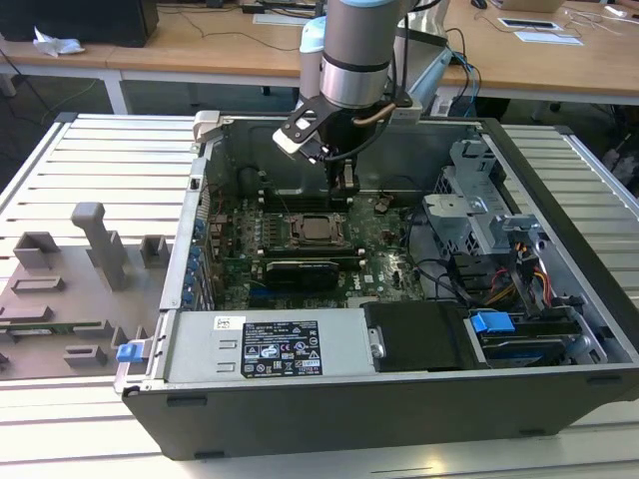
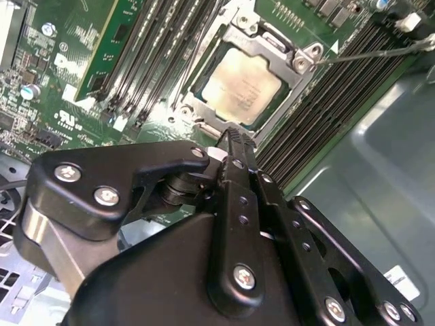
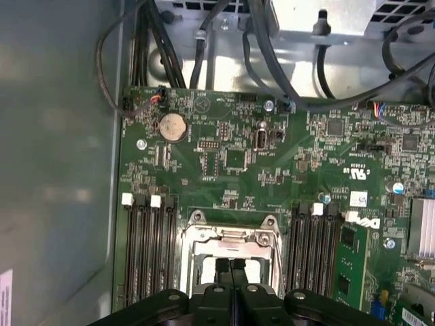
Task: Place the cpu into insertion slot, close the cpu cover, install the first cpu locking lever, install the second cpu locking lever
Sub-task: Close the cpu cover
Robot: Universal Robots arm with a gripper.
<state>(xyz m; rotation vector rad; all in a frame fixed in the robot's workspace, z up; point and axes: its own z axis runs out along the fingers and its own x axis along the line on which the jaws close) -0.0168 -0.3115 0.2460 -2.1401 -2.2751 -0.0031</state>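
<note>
cpu (image 2: 241, 87) lies in insertion slot (image 2: 192, 112), between memory slots (image 2: 319, 102).

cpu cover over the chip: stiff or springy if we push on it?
The cpu cover looks like thin sheet metal around a big window, so probably light and a bit springy, not rigid. It seems to lie flat around the cpu, so a push likely only presses it down. Its bare metal looks smooth; the gripper might slip.
</note>
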